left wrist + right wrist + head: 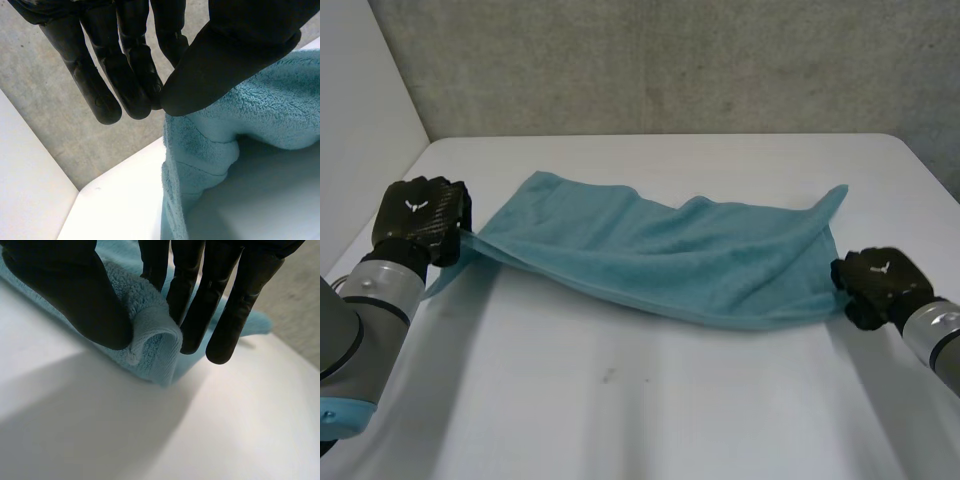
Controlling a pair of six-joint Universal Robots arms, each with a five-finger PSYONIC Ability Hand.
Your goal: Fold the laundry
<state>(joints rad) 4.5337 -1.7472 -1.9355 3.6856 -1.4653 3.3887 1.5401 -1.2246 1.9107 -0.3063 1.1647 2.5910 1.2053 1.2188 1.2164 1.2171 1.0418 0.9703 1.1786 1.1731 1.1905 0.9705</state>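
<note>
Left arm: the grey left arm with its light-blue cap comes in at the near left corner of the head view.
Right arm: the grey right arm comes in at the near right side.
Table: the white table is bare in front of the cloth apart from a small dark speck.
Right hand: the right hand sits at the right end of the teal towel. In its wrist view the thumb and straight fingers are closed together on a rolled bit of the cloth's hem, pinching it low over the table.
Left hand: the left hand is at the towel's left end, a little farther back than the right. In its wrist view the thumb tip meets the fingertips, and the towel's edge is caught there and hangs down from the pinch.
Towel's place: it is stretched across the middle of the table between the two hands. Its near edge sags toward the right and casts a shadow on the table.
Towel's far side: the far edge lies rumpled on the table, and one corner points out beyond the right hand.
Background: a grey concrete wall stands behind the table's far edge, and a white panel stands at the left.
</note>
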